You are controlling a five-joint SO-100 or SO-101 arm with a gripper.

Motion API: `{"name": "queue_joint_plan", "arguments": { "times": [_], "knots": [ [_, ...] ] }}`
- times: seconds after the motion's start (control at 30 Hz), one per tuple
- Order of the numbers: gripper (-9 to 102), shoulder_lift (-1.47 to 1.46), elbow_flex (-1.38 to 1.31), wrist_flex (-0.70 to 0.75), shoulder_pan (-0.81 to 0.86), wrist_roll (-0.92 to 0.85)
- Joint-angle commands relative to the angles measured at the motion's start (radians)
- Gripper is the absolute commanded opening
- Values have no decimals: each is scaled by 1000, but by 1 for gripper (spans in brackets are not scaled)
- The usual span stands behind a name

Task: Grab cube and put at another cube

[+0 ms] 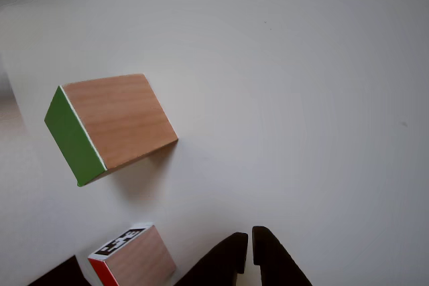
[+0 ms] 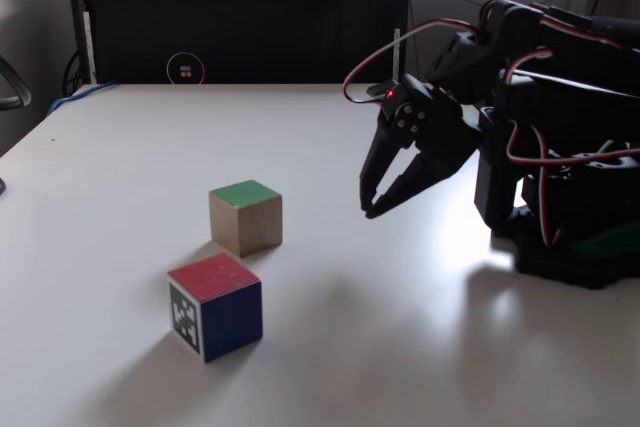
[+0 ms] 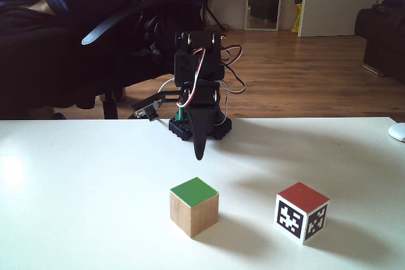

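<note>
Sitting untouched on the white tabletop (image 2: 120, 147), green face up: the cube (image 2: 246, 216), left of centre in a fixed view. Planted just in front of it and slightly to the left, close but apart: another cube (image 2: 216, 305), red on top, black-and-white marker on its left face, blue on its right. Hung in the air further right, well clear of both blocks and above the surface: the end effector (image 2: 369, 209), tips angled downward, fingers drawn together with nothing between them. Parked at the far right: the black arm base (image 2: 570, 237), red and white wires looping over it.

Seen from the opposite side in a fixed view, green-topped cube (image 3: 194, 206) at left, marker block (image 3: 302, 212) at right, end effector (image 3: 199, 154) pointing down behind them. Caught in the other view, cube (image 1: 110, 127) upper left, red-edged block (image 1: 133, 256) low, fingertips (image 1: 236, 244) nearly touching.
</note>
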Motion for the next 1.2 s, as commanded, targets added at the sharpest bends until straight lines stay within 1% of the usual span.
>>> {"name": "queue_joint_plan", "arguments": {
  "times": [0.0, 0.3, 0.37, 0.43, 0.5, 0.53, 0.6, 0.67, 0.73, 0.87, 0.97, 1.03, 1.1, 1.17],
  "knots": [
    [0, 5, -3, 3, -2, 2],
    [0, 5, -3, 3, -2, 5],
    [0, 5, -3, 0, -14, -15],
    [0, 5, -5, -34, -26, -51],
    [3, 5, -34, -74, -35, -81],
    [7, 5, -61, -75, -29, -103],
    [10, -23, -132, -75, -28, -138],
    [10, -127, -232, -80, -14, -216],
    [11, -291, -351, -106, 2, -285],
    [21, -739, -672, -21, -8, -377],
    [24, -1022, -900, 57, 11, -453],
    [26, -1152, -1025, 95, 34, -509],
    [35, -1232, -1106, 130, 41, -603],
    [41, -1264, -1141, 127, 57, -615]
  ]
}}
